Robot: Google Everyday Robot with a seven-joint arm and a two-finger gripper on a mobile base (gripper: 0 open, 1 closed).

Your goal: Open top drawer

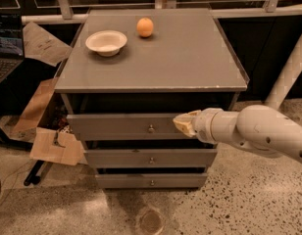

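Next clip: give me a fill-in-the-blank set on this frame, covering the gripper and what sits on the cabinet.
1. The gripper is at the front of the top drawer, to the ___ of its knob.
2. The white bowl stands to the ___ of the orange.
3. The cabinet shows ___ grey drawer fronts.
Missing words: right; left; three.
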